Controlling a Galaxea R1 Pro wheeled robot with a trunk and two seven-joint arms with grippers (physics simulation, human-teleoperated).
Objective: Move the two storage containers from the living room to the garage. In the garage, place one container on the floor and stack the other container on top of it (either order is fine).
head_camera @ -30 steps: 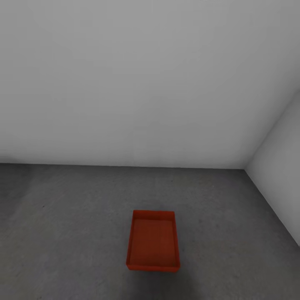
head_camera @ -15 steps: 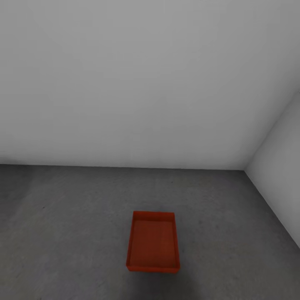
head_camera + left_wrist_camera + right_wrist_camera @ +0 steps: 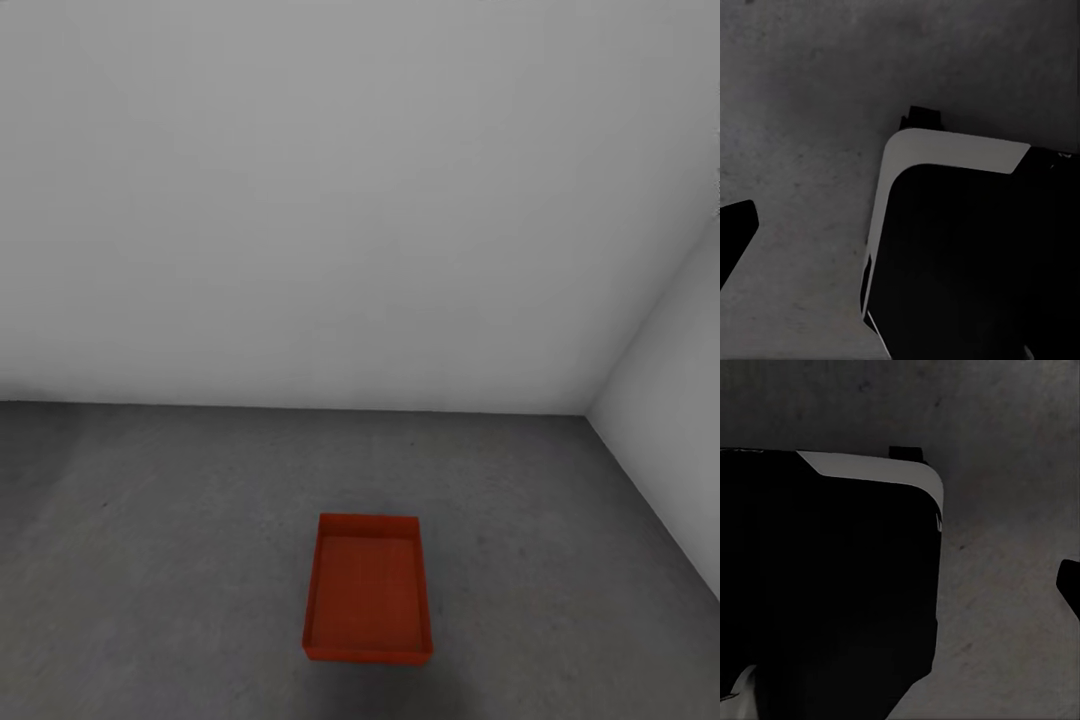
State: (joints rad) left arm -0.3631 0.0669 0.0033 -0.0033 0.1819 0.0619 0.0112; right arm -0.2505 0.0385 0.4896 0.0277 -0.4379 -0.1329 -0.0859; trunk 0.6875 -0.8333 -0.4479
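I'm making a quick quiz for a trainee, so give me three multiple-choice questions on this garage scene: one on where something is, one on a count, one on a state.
1. Where does the storage container sit?
A. on the grey concrete floor
B. on a shelf
C. on a car roof

2. How many orange-red containers show in the head view?
A. one
B. two
C. three

3. What is the container's state?
A. lidded and tipped over
B. open-topped, upright and empty
C. full of tools

Answers: 1 A, it rests flat on the floor near the white wall. 2 A, a single box is seen. 3 B, its bare inside bottom shows.
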